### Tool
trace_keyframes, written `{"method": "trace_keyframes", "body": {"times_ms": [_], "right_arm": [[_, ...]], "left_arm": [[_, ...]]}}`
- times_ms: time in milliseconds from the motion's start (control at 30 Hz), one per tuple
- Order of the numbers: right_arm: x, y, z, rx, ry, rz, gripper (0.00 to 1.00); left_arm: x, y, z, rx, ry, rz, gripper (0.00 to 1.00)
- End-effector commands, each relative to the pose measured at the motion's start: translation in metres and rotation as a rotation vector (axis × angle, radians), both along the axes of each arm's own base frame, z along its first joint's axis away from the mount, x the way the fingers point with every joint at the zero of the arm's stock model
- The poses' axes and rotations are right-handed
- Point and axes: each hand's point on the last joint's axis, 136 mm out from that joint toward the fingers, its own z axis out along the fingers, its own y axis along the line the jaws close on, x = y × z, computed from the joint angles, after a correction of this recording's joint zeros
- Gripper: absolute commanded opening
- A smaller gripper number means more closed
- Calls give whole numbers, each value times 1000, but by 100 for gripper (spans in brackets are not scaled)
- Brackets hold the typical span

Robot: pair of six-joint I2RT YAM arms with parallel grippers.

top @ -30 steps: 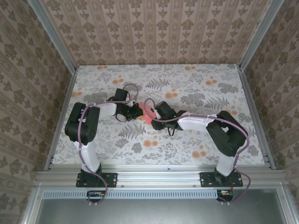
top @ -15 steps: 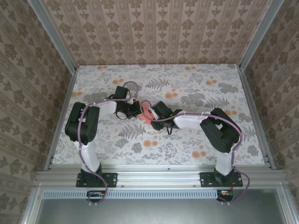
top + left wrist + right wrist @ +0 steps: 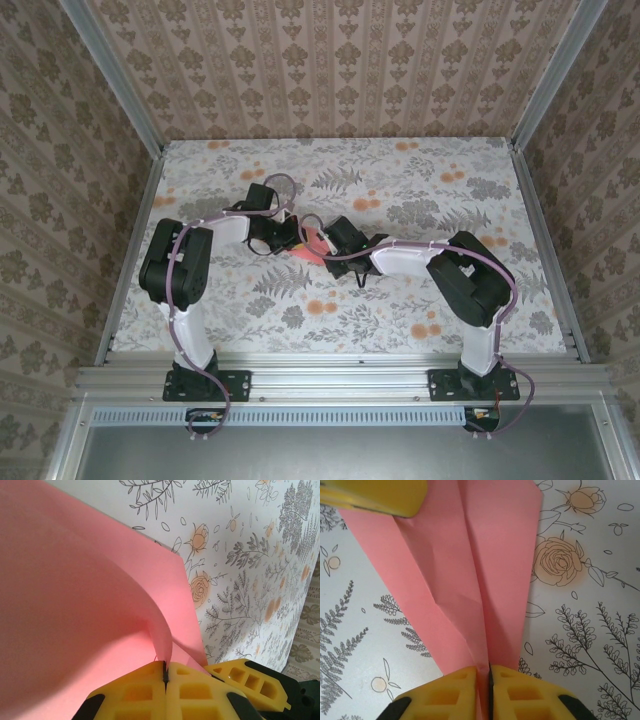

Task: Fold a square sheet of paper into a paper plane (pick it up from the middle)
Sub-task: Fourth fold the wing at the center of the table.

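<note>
The left tool (image 3: 165,669) and right tool (image 3: 484,674) each clench the paper plane (image 3: 470,570); hold tension even along its centre crease.

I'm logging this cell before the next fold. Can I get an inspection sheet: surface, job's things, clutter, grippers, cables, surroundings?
Surface: table under a flat flower-print cover.
Job's things: pink paper, creased and narrowing, mid-table between both grippers.
Clutter: nothing seen.
Grippers: left gripper shut on the paper; right gripper shut on its narrow end.
Cables: purple cable along each arm, the right one looping over the paper.
Surroundings: wallpapered walls; metal frame at the near edge.
</note>
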Motion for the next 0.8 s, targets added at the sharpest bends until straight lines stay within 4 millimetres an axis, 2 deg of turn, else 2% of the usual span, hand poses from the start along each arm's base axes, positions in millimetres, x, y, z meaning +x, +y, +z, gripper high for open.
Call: {"method": "trace_keyframes", "body": {"times_ms": [0,433,767], "right_arm": [[4,4,3,27,-19,-29,12],[-14,4,15,67,-3,-19,8],[-25,-2,10,78,38,-53,8]], "left_arm": [[1,-1,-1,10,-3,-24,0],[-9,-8,1,-6,6,-51,0],[-17,-22,-3,-30,19,-89,0]]}}
